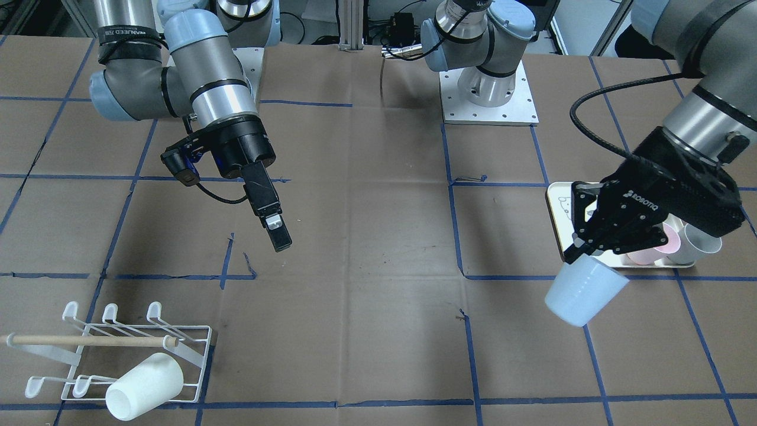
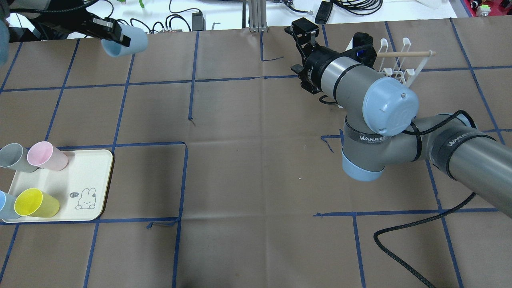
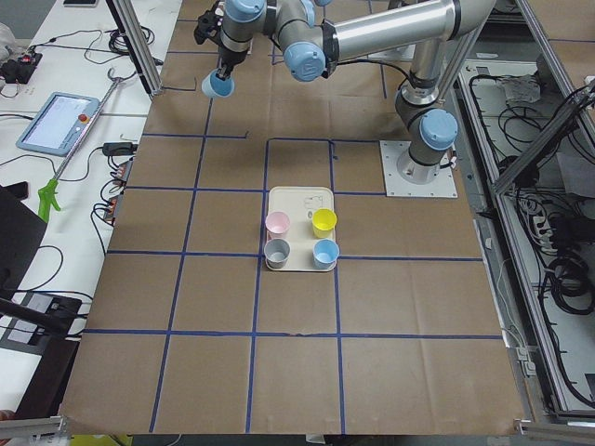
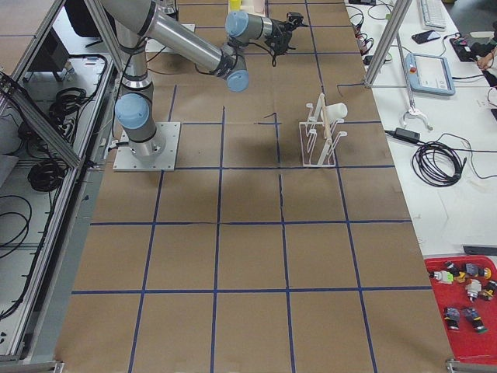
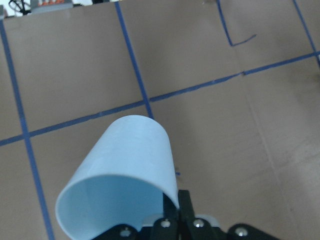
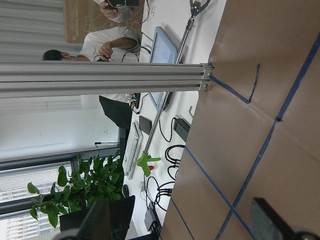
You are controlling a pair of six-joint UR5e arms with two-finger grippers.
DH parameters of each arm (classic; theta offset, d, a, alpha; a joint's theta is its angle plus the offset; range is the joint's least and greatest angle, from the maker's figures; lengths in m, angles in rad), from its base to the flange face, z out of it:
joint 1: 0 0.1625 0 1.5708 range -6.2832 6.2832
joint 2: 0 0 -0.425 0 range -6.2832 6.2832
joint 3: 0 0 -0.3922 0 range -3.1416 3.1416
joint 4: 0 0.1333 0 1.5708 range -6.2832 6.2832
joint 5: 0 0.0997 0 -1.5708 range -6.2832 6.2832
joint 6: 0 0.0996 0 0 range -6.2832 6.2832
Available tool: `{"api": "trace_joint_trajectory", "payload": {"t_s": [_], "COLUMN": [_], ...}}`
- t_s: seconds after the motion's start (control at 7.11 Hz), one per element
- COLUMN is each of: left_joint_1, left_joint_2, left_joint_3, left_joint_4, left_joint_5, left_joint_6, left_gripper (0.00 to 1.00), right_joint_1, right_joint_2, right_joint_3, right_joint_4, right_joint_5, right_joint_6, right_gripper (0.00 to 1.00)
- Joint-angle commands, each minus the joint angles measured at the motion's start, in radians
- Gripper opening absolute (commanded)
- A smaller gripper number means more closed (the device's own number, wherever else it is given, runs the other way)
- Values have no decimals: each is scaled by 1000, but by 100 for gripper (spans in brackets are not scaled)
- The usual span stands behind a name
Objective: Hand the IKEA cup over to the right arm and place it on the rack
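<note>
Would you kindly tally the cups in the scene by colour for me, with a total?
Light blue cups: 2, the held light blue cup in the left gripper and the light blue tray cup
Pink cup: 1
Yellow cup: 1
Grey cup: 1
White cup: 1, on the rack
Total: 6

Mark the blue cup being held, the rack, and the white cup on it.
blue cup [image 1: 585, 293]: exterior front-facing view, on its side wall.
rack [image 1: 89, 341]: exterior front-facing view, on its wooden handle.
white cup [image 1: 145, 384]: exterior front-facing view, on its side wall.
</note>
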Motion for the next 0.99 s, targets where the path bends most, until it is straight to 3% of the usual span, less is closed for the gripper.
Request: {"api": "trace_joint_trajectory", "payload": {"t_s": [0.0, 0.14, 0.28, 0.42, 0.7, 0.84], "left_joint_1": [-63, -65, -65, -68, -80, -112], "left_joint_2": [12, -19, -27, -34, -162, -178], "left_joint_3": [-187, -276, -363, -429, -444, -442], "left_joint_4": [386, 590, 727, 841, 1045, 1101], "left_joint_5": [-231, -386, -482, -540, -633, -634], "left_joint_6": [3, 0, 4, 4, -2, -41], "left_gripper": [0, 0, 0, 0, 2, 4], "right_joint_1": [2, 2, 2, 2, 2, 2], "right_joint_2": [4, 5, 5, 8, 17, 21], "right_joint_3": [1, 1, 2, 1, -2, 1], "right_joint_4": [-3, -8, -10, -7, 1, -5], "right_joint_5": [5, 5, 17, 96, 150, 163], "right_joint_6": [7, 7, 7, 12, 12, 15], "right_gripper": [100, 100, 100, 100, 100, 100]}}
